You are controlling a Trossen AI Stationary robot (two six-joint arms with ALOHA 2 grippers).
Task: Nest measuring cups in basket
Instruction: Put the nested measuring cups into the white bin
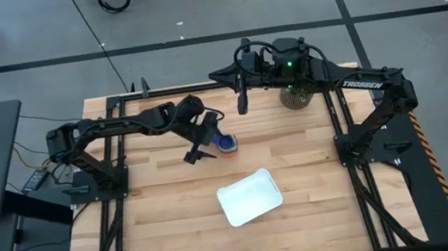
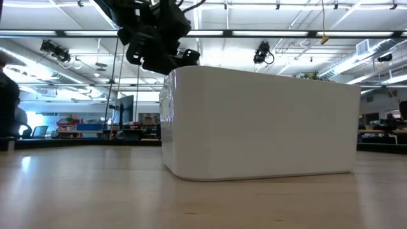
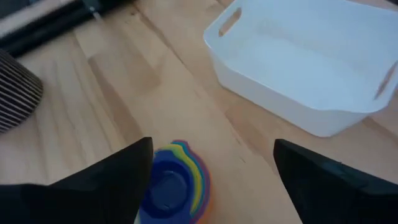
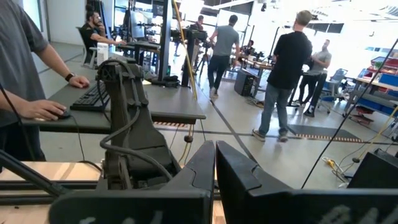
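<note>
Dark fingers (image 3: pixel 112 180) of the left gripper (image 3: pixel 211 180) stand spread wide and released, straddling the nested stack of measuring cups (image 3: pixel 174 183), which sits on the wooden table (image 3: pixel 124 93) directly below, touching neither finger as far as can be seen. From the claw, the white basket (image 1: pixel 250 197) lies near, toward the table's front and slightly right, empty, its long axis tilted across the boards. Left is plainly the nearer arm; the right gripper (image 1: pixel 242 104) hangs clenched and empty at the table's back edge by a woven pot (image 1: pixel 295 96)
</note>
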